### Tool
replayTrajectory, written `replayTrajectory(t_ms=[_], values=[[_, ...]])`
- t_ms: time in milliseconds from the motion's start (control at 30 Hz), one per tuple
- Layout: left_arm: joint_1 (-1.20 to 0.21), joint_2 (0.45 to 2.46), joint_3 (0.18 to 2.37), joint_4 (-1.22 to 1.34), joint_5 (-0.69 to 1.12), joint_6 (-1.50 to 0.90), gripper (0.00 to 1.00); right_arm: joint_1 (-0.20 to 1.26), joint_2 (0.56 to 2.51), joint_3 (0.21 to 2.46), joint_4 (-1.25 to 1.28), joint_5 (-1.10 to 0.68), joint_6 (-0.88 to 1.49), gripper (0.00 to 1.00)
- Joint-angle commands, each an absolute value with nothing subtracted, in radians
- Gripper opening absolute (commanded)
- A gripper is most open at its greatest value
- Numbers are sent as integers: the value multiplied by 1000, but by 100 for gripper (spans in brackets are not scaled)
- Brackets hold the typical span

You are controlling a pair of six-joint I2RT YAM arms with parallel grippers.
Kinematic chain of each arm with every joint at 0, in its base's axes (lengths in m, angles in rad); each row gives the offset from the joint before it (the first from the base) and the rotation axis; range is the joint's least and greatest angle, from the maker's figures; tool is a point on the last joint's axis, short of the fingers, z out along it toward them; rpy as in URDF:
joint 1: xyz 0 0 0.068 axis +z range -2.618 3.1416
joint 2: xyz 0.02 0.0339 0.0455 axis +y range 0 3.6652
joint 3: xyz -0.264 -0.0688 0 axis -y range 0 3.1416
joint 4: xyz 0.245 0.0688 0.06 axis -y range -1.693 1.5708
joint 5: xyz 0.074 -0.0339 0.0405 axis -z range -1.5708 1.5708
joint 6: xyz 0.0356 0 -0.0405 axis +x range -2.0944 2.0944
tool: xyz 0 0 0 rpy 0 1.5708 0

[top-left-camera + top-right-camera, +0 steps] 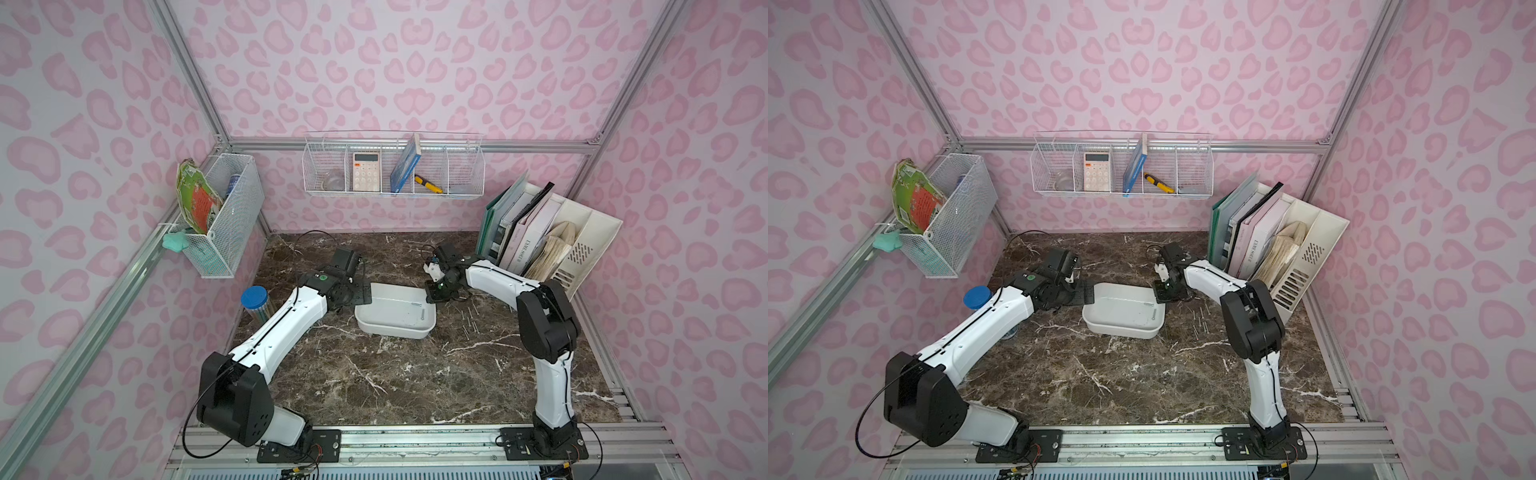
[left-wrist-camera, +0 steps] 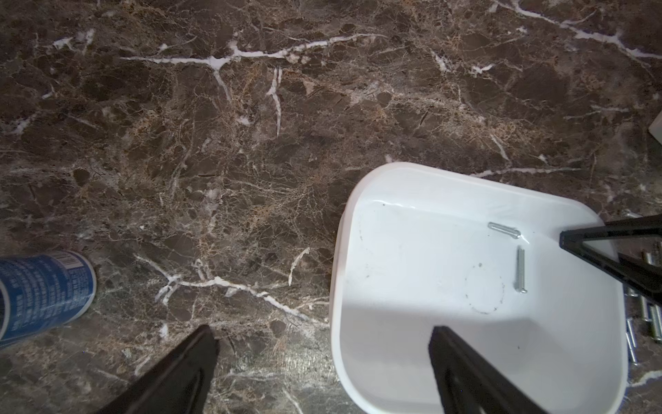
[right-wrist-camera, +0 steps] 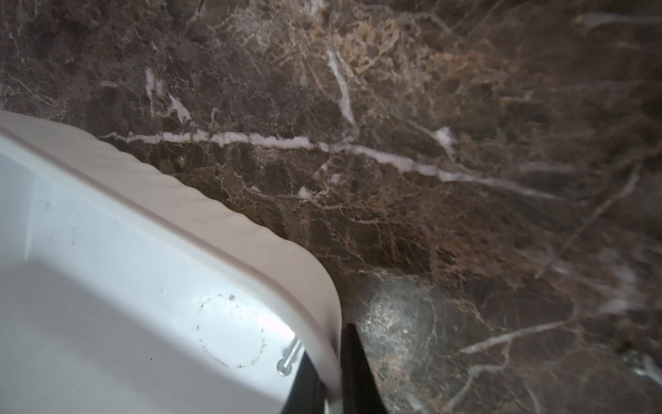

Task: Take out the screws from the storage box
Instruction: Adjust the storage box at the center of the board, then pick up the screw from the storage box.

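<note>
Left gripper spread wide, held well above storage box rim; blue can lower left of frame. Right gripper clenched on storage box corner wall; two screws inside, just beside it.

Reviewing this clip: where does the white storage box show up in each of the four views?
Both top views: the storage box sits mid-table, between the two arms.
Left wrist: the storage box fills the lower right of the picture.
Right wrist: the storage box is at the lower left, with only one corner showing.
Shared landmark: the right gripper, whose fingers are closed on the box's rim at one corner, shows in all four.
</note>
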State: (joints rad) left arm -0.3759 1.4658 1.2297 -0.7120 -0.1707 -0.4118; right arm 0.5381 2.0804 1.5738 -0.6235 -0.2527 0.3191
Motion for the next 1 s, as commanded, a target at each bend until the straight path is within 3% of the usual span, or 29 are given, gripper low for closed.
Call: replayTrajectory(t_ms=[0, 233, 667, 967], values=[[-376, 1474, 1238, -742, -159, -405, 97, 546, 2091, 1588, -665, -167, 308, 12], [-376, 1479, 1239, -743, -158, -407, 97, 560, 2085, 1608, -673, -131, 304, 26], [-376, 1475, 1240, -745, -161, -408, 97, 581, 2029, 1643, -711, -14, 296, 39], [-376, 1454, 1233, -741, -187, -421, 97, 651, 1925, 1651, -718, 57, 315, 37]])
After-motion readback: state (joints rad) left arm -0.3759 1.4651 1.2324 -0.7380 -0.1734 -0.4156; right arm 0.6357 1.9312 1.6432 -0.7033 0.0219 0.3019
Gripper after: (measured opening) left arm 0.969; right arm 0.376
